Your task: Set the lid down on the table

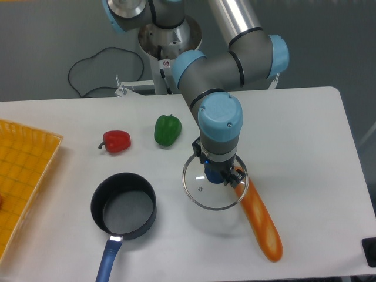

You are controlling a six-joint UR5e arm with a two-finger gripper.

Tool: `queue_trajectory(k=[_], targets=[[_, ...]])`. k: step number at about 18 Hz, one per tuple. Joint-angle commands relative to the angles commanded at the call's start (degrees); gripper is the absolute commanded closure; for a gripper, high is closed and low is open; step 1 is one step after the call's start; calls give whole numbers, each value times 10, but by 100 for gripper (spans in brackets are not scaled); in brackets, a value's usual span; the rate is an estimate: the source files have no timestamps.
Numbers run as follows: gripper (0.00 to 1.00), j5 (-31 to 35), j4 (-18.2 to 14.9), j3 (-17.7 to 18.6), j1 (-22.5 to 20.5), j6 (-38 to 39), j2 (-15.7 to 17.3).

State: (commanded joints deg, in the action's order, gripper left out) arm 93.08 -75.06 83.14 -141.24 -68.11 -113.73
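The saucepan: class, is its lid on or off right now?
Off. The saucepan stands open, its dark inside bare; the lid is to its right, under the tool by its knob.

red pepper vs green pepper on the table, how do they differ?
Colour: the red pepper is red, the green pepper is dark green.
Pose: the red pepper lies on its side, stem pointing left; the green pepper lies on its side, stem pointing to the back.
Position: the red pepper is nearer the yellow tray; the green pepper is nearer the arm.
Shared: both rest on the white table, untouched, apart from each other.
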Motion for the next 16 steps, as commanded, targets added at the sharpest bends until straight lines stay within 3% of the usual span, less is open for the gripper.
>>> queue_trajectory(k=[5,16], targets=[[52,1,0,2,-2,-9,1],[52,1,-1,3,-66,-90,10]])
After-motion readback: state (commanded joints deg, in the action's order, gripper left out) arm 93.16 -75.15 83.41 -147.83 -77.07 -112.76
